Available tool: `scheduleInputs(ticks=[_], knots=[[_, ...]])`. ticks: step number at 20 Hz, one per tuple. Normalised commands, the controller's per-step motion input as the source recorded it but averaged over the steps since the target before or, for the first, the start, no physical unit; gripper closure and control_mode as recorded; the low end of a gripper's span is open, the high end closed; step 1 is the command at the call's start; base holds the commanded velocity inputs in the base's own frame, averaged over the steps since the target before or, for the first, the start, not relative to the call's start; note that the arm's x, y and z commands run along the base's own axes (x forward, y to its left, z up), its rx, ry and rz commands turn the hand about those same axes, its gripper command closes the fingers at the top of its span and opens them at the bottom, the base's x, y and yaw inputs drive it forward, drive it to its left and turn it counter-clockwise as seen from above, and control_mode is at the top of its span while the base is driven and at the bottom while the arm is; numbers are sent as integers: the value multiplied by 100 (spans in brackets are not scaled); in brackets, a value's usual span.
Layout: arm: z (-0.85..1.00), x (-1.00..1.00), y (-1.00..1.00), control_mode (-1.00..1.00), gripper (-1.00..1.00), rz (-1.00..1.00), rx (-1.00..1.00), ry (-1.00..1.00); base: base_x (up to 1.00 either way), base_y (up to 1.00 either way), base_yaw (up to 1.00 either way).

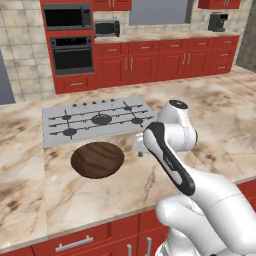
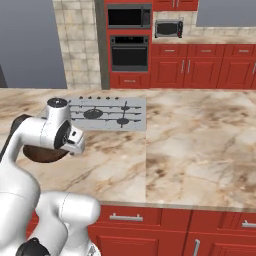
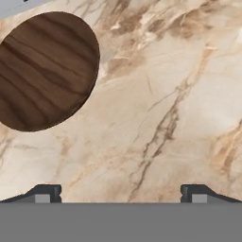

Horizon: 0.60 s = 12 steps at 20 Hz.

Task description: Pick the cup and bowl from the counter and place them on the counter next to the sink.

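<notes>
The dark-brown wood-grain bowl (image 1: 97, 159) rests on the tan marble counter (image 1: 215, 110) just in front of the cooktop. In the right base view the bowl (image 2: 44, 155) is mostly hidden behind my arm. In the hand view the bowl (image 3: 47, 71) lies at the upper left. My gripper (image 3: 121, 194) is open and empty, its fingertips (image 3: 47, 193) spread wide over bare counter (image 3: 165, 94) beside the bowl, not touching it. The cup and the sink are out of view.
A grey cooktop (image 1: 95, 119) with black burners lies behind the bowl, also seen as the cooktop (image 2: 110, 112). Across the room stand red cabinets with wall ovens (image 1: 70, 45), a microwave (image 1: 106, 27) and a coffee machine (image 1: 217, 21). Open counter (image 2: 200, 140) stretches to the right.
</notes>
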Motion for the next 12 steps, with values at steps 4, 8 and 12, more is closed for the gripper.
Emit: scheduleInputs(ticks=[4,8,12], knots=[[0,39,29,-100,-100,-4,6,0,0,0,0],[0,50,34,-100,-100,-7,0,1,0,0,0],[-14,64,31,-100,-100,-10,0,3,0,0,0]])
